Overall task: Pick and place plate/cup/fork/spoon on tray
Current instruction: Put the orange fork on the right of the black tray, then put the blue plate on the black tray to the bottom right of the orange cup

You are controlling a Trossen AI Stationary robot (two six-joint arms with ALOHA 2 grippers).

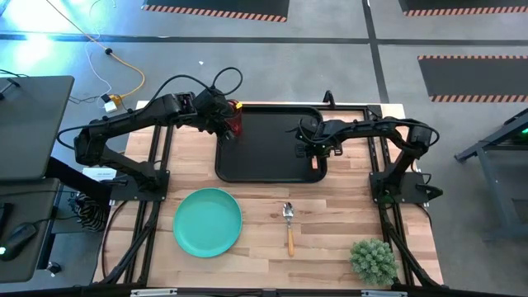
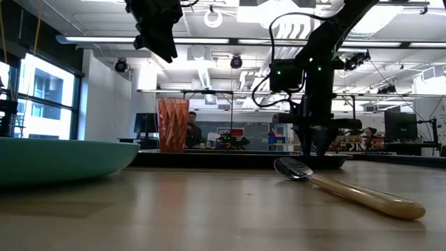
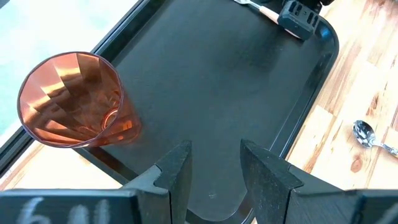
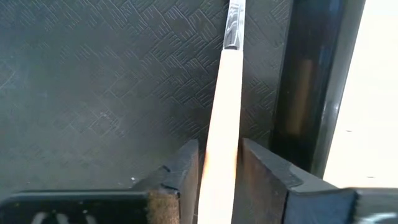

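Observation:
The black tray (image 1: pixel 272 165) lies at the table's far middle. The red cup (image 1: pixel 235 122) stands upright on its base in the tray's far left corner and also shows in the left wrist view (image 3: pixel 74 102). My left gripper (image 3: pixel 214 168) is open and empty, above the tray beside the cup. My right gripper (image 4: pixel 219 171) is low over the tray's right side, opening around the fork (image 4: pixel 222 112). The turquoise plate (image 1: pixel 207 221) and the spoon (image 1: pixel 289 227) lie on the wood nearer the front. The fork's pale handle (image 4: pixel 219 143) lies loose between my right gripper's two parted fingers. The fingers come from above, pointing down, and lie across the handle. The fork is level, just over the tray floor beside the tray's right rim (image 4: pixel 305 93); whether it rests on the floor I cannot tell.
A small green plant (image 1: pixel 373 260) stands at the table's near right corner. Bare wood lies between the plate and the spoon and to the tray's right. Most of the tray's floor (image 3: pixel 236 74) is bare.

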